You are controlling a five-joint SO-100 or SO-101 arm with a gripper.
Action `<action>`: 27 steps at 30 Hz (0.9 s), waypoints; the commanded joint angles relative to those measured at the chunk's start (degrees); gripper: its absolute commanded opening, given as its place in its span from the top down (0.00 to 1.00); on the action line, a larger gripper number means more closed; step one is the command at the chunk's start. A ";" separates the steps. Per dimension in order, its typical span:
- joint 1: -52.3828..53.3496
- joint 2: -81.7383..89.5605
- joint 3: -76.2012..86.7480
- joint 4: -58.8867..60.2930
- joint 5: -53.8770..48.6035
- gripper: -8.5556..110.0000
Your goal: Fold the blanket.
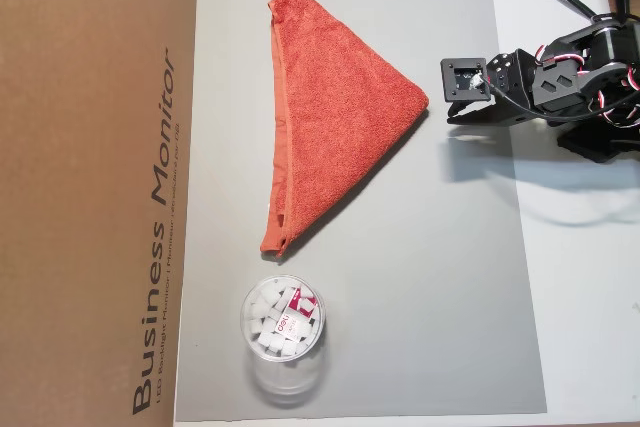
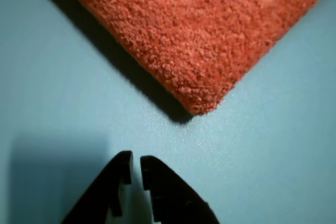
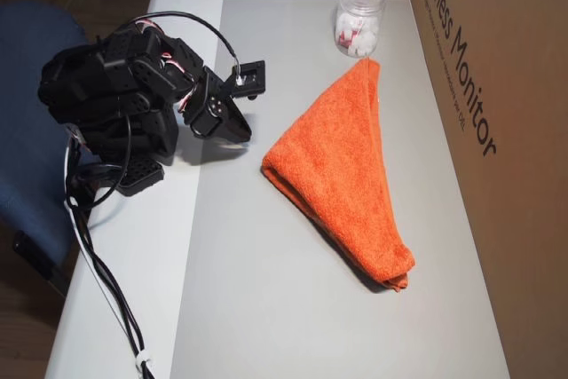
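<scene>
Work surface: a grey mat on a white table, with a brown cardboard box along the mat's far side from the arm.

Gripper: clenched and empty. The wrist view shows the two black jaws nearly together with only a thin slit between them, held above bare mat. In an overhead view the gripper sits low near the mat's edge, the arm folded behind it.

The blanket lies directly ahead of the gripper, close but apart. It is folded into a triangle, two layers thick, with one corner pointing at the jaws and the long hemmed edge on the side away from them, toward the box. Beyond the blanket and off to one side stands a clear jar of small white items, near one end of the long edge.

Risks, as judged: any further fold requires the jaws to part first; closing on the pointed corner may catch only the top layer and undo the fold. A wide sweep toward the far end could strike the jar.

View differences: only the wrist view confirms the jaw gap; all views show the bare mat between tip and corner. In another overhead view the blanket shows the stacked layers at its thick rolled end, and a blue chair behind the arm.
</scene>
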 commanded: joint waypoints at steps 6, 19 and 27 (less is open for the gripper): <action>-0.35 0.53 0.53 10.81 0.70 0.93; 0.35 0.53 0.53 13.45 -0.18 0.93; 0.18 0.53 0.53 13.45 -0.18 0.93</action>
